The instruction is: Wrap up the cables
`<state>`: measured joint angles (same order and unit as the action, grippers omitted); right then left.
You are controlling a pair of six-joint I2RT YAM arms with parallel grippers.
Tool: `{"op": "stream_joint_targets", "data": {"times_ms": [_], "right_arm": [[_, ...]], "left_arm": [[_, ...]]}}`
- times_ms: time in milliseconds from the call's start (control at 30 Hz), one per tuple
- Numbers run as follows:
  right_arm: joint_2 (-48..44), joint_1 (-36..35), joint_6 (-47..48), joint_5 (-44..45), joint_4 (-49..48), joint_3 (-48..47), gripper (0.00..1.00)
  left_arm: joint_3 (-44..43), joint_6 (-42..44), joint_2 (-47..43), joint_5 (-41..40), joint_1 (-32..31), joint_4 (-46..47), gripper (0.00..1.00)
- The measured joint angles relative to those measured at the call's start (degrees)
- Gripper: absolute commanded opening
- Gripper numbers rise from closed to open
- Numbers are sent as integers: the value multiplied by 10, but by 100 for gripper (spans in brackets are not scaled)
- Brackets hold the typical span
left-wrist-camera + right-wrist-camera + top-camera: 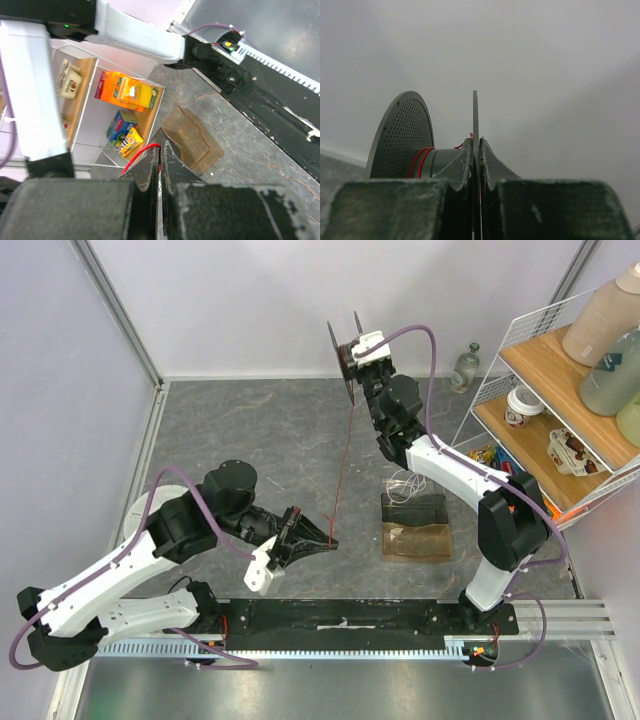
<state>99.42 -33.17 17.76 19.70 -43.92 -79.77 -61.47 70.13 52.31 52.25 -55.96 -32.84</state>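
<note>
The cable is a thin red wire (343,455) that runs taut from a black spool (340,352) at the back of the table down to my left gripper (328,542). In the left wrist view the left gripper (160,148) is shut on the red wire (141,153), which curls out to the left of its tips. My right gripper (354,356) holds the spool in the air. In the right wrist view the right gripper (476,143) is shut on the spool's thin flange (475,112). Two red turns (418,162) lie on the hub beside the perforated flange (402,132).
Two brownish clear containers (415,527) lie right of centre with a small white wire coil (402,485) behind them. A wire shelf (560,400) with bottles, cups and snacks stands at the right. A glass bottle (465,366) is by the back wall. The base rail (340,625) runs along the near edge.
</note>
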Motion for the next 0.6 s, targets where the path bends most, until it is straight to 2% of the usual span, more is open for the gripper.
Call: {"op": "stream_joint_targets", "data": {"times_ms": [300,600], "right_arm": [[-24,4,38,-78,-15,120,0],[-95,51,39,-200,-15,194,0]], "left_arm": [[-66,-73,-1,-17,0,21,2],[-173,-114,19,-104,-1,48,2]]}}
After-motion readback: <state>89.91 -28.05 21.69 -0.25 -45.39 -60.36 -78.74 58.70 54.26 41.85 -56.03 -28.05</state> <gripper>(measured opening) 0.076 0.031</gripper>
